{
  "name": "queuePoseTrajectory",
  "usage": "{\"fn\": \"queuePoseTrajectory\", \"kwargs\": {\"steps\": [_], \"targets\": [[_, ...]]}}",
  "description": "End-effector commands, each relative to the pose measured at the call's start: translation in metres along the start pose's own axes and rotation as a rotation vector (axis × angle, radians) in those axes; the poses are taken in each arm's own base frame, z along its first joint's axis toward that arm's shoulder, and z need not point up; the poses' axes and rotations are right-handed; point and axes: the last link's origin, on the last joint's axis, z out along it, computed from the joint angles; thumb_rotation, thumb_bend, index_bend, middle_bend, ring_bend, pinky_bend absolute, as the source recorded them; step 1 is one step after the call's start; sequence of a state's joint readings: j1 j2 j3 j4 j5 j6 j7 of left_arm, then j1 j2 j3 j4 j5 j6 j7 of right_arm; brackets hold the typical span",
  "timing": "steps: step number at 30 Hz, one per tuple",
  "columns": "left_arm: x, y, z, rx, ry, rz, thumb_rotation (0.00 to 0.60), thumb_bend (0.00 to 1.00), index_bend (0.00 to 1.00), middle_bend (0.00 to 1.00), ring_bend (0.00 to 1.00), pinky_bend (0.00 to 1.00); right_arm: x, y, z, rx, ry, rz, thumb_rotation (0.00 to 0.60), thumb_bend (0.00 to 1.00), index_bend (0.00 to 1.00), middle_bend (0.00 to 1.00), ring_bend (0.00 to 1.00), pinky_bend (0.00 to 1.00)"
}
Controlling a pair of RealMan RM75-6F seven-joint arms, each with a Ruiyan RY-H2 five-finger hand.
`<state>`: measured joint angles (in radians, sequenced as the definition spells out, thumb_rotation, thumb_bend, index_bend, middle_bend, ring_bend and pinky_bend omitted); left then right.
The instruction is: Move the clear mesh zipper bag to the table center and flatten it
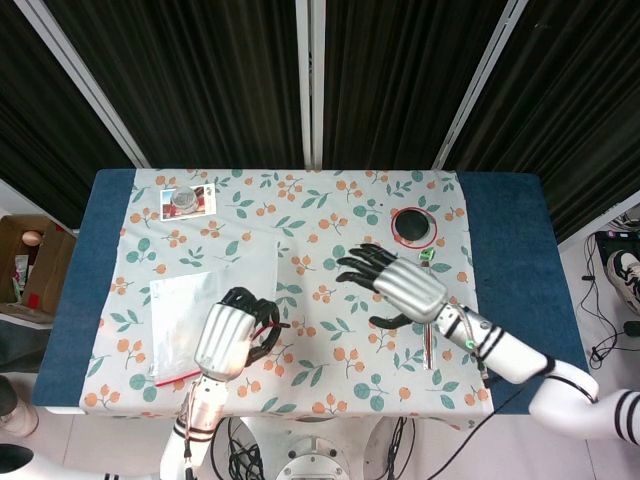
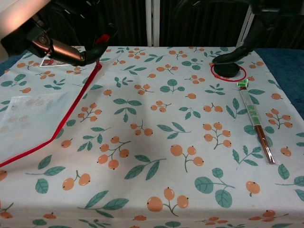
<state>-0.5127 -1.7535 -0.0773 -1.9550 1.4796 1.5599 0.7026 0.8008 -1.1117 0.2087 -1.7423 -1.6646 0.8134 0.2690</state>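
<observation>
A: Left hand [image 1: 230, 338]?
B: Fingers pinching the red zipper edge of the clear mesh bag [image 1: 205, 305], lifted off the desk [image 1: 505, 260], left of center.
A: Right hand [image 1: 395, 283]?
B: Fingers spread wide, holding nothing, over the middle, near the black lid [image 1: 413, 226] and pen [image 1: 427, 318].

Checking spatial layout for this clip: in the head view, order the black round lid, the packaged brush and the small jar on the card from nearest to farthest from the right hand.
From the right hand:
1. packaged brush, just to its right.
2. black round lid, behind it, toward the curtains.
3. small jar, far-left corner on its card.
</observation>
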Motion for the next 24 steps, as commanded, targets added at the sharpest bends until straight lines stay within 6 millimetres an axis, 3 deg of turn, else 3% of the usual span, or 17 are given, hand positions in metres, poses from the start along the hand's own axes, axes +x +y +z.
{"fn": "queuePoseTrajectory", "kwargs": {"steps": [1,4,11,24], "targets": [[0.002,-0.001,0.0,0.006,0.008,-0.004,0.6,0.41,0.69,0.65,0.56,0.39,0.003,-0.027,0.049,0.054,-0.045,-0.003,0.6,0.16,0.27,0.1,0.0,0.0],[0.004,-0.003,0.0,0.018,0.016,-0.013,0.6,0.41,0.69,0.65,0.56,0.39,0.0,-0.041,0.075,0.083,-0.053,-0.002,0.6,0.16,0.29,0.1,0.0,0.0],[0.009,-0.008,0.0,0.035,0.039,-0.025,0.6,0.41,0.69,0.66,0.56,0.39,-0.009,-0.057,0.104,0.105,-0.048,0.033,0.6,0.16,0.3,0.11,0.0,0.0],[0.013,-0.014,-0.002,0.049,0.05,-0.025,0.6,0.41,0.7,0.66,0.56,0.39,-0.026,-0.059,0.119,0.107,-0.063,0.245,0.6,0.18,0.34,0.13,0.0,0.0]]}}
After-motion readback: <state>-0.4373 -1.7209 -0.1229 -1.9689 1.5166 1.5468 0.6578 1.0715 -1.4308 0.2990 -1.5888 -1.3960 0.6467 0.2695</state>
